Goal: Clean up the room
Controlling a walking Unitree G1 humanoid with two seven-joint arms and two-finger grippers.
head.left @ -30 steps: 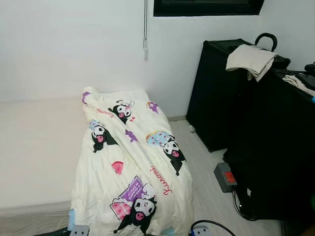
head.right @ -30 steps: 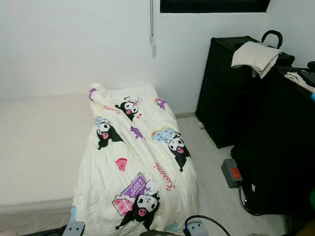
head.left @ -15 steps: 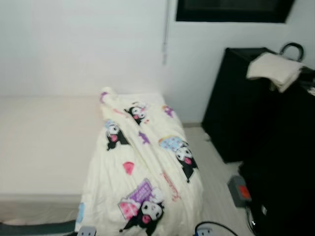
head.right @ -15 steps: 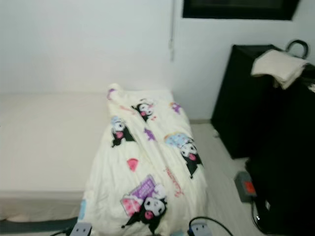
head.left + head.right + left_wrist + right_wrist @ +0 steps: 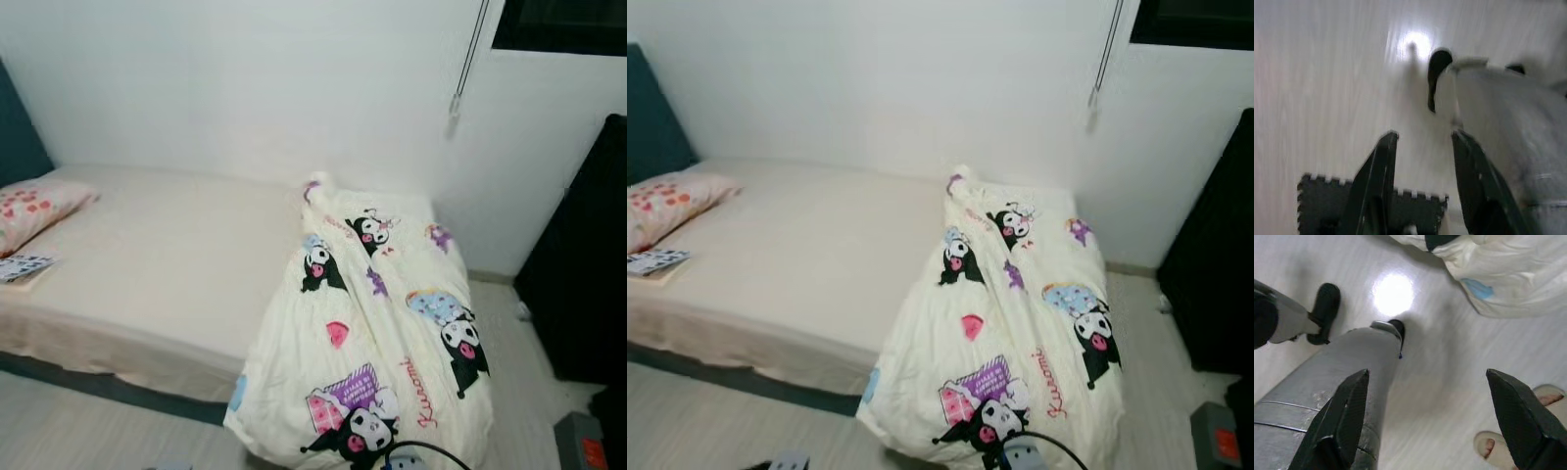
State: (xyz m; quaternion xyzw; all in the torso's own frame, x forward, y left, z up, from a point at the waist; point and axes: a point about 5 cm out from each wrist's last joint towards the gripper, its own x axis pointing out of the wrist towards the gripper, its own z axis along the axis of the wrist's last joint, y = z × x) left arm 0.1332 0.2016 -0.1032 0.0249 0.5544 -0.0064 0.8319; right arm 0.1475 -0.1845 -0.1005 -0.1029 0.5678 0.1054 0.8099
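Observation:
A cream blanket (image 5: pixel 382 323) printed with black-and-pink cartoon figures lies bunched over the foot end of a low bed and hangs down to the floor. The bare cream mattress (image 5: pixel 167 255) stretches away to the left. At its head lie a flowered pillow (image 5: pixel 34 206) and a small printed booklet (image 5: pixel 22 266). Both arms hang low over the pale floor. My left gripper (image 5: pixel 1424 134) is open with nothing between its fingers. My right gripper (image 5: pixel 1427 374) is wide open near the blanket's hanging edge (image 5: pixel 1508 279).
A black cabinet (image 5: pixel 588 284) stands at the right, with a grey box (image 5: pixel 583 446) bearing a red label on the floor before it. A blind cord (image 5: pixel 460 69) hangs on the white wall. A person's bare toes (image 5: pixel 1498 445) are near my right gripper. Pale floor (image 5: pixel 78 431) runs along the bed's front.
The camera has swung to the left: the bed's head end with the pillow has come into view and the black cabinets have slid off to the right. The blanket lies as before.

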